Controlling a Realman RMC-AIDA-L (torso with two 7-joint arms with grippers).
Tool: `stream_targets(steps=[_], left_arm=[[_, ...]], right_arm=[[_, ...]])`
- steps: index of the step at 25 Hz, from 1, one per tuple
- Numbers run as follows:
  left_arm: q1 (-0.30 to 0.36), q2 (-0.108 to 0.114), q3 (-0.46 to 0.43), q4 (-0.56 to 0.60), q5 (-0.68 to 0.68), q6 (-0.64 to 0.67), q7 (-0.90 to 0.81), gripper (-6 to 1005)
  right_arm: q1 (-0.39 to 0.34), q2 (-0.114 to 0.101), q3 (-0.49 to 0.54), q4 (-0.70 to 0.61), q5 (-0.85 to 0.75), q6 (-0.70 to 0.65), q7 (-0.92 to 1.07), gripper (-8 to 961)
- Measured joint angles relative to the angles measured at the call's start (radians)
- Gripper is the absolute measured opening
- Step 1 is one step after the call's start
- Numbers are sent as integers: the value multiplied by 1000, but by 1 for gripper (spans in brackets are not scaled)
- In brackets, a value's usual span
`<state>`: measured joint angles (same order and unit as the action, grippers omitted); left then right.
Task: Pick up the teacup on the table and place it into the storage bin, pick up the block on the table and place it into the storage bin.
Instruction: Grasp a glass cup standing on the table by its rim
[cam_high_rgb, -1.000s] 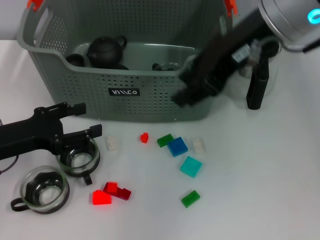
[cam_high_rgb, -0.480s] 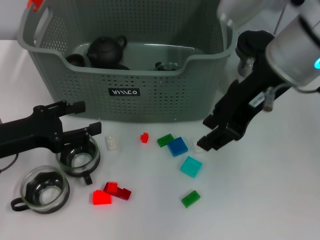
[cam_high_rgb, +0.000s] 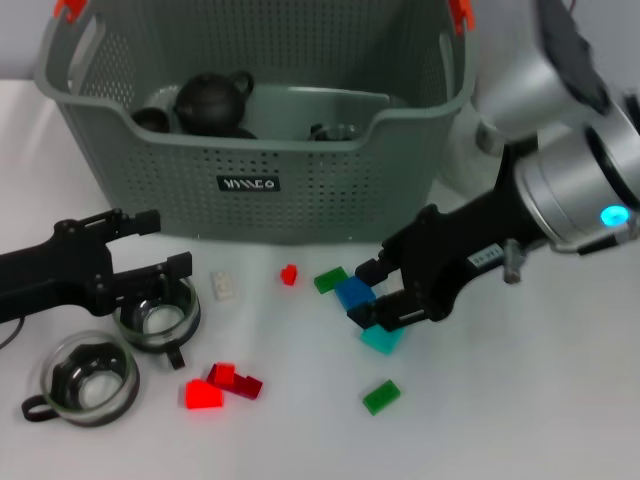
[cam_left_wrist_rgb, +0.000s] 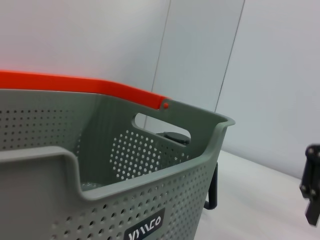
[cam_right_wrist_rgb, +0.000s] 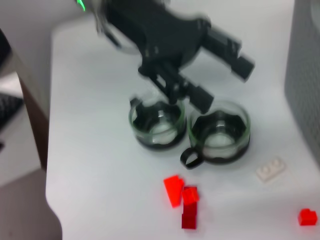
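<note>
The storage bin (cam_high_rgb: 250, 130) is standing at the far side of the table (cam_high_rgb: 560, 400), its orange handle clips (cam_high_rgb: 68, 8) showing at the top corners and its black label (cam_high_rgb: 248, 184) facing the robot; inside it a dark teapot (cam_high_rgb: 212, 100) is sitting beside a dark cup (cam_high_rgb: 150, 120), with another small piece lying nearer the middle that I cannot make out. The right gripper (cam_high_rgb: 378, 298) is reaching over the scattered blocks in front of the bin, its fingers parted and held well above the blue block (cam_high_rgb: 352, 292), with the teal block (cam_high_rgb: 378, 340) partly hidden behind its lower finger. The left gripper (cam_high_rgb: 165, 243) is hovering near the table's left, fingers spread, its near finger in the air above a glass teacup (cam_high_rgb: 157, 314). A second glass teacup (cam_high_rgb: 88, 378) is resting just beside the first, nearer the robot. The green blocks (cam_high_rgb: 380, 396), red blocks (cam_high_rgb: 222, 384) and a white block (cam_high_rgb: 224, 287) are lying apart on the table between the cups and the right gripper.
</note>
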<state>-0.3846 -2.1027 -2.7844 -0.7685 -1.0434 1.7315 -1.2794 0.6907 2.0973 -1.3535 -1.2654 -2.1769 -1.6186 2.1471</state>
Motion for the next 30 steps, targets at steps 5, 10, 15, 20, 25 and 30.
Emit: stream_targets(steps=[5, 10, 15, 20, 25, 30], left_arm=[[-1, 2, 0, -3, 0, 0, 0, 777], [-8, 3, 1, -3, 1, -1, 0, 777], [-20, 4, 7, -6, 2, 1, -12, 778], [-34, 4, 12, -12, 8, 0, -26, 778], [-34, 4, 19, -30, 12, 19, -43, 778], [-9, 3, 113, -304, 66, 209, -197, 777]], right_arm=[[-105, -3, 130, 164, 115, 29, -266, 564], [-181, -4, 283, 351, 249, 1, -642, 577], [-197, -4, 387, 523, 304, -24, -853, 590], [-200, -15, 429, 556, 293, -88, -921, 603], [-189, -33, 432, 560, 275, -112, -915, 662], [-190, -31, 435, 557, 274, -107, -920, 869]])
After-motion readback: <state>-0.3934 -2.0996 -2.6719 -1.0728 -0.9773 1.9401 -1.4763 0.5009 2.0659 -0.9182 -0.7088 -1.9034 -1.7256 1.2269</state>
